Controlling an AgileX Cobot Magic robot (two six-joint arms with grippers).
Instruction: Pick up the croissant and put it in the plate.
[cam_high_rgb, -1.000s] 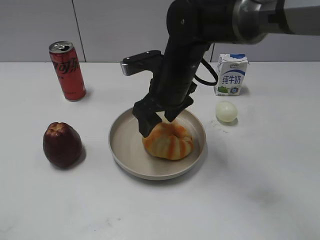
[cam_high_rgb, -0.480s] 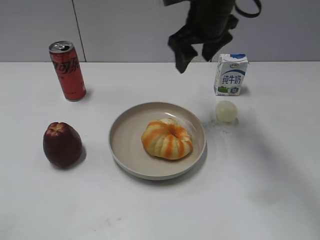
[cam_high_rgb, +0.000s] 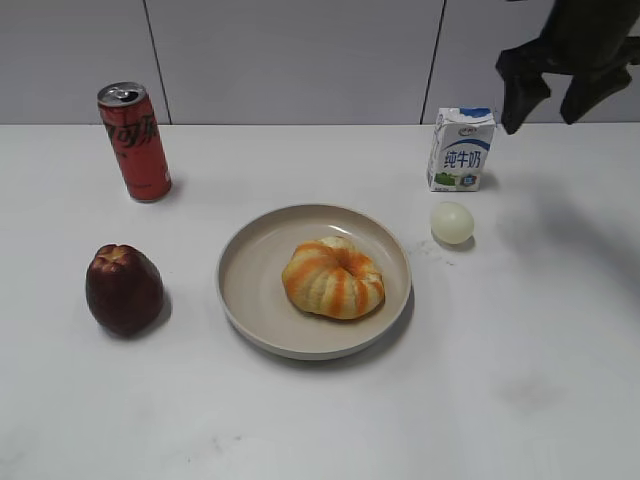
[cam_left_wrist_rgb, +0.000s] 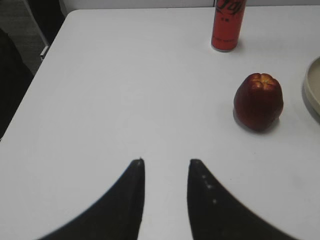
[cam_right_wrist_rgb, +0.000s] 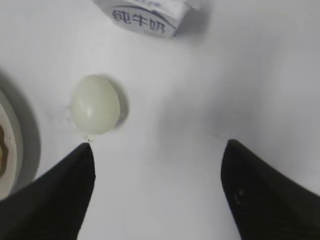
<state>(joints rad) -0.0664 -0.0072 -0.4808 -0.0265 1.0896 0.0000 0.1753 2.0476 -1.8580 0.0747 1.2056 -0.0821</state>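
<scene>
The croissant (cam_high_rgb: 334, 278) lies inside the plate (cam_high_rgb: 250, 275), toward its right half, with nothing touching it. The plate sits near the middle of the white desk (cam_high_rgb: 520, 380). Just off the plate's right rim rests a small pale egg (cam_high_rgb: 452, 222), and behind the egg stands a blue-and-white milk carton (cam_high_rgb: 462, 149), upright. To the left of the plate sits a dark red apple (cam_high_rgb: 124, 288), and farther back on the left a red soda can (cam_high_rgb: 134, 141) stands upright. The right pincer (cam_high_rgb: 547, 92) hangs in the air at the upper right of the exterior view, well apart from the croissant and above the desk beyond the carton; its two dark fingers (cam_right_wrist_rgb: 60, 195) are spread wide with nothing between them, and its wrist view looks down on the egg and the carton. The left pincer (cam_left_wrist_rgb: 165, 165) hovers over bare desk left of the apple, its fingers parted a little and holding nothing.
</scene>
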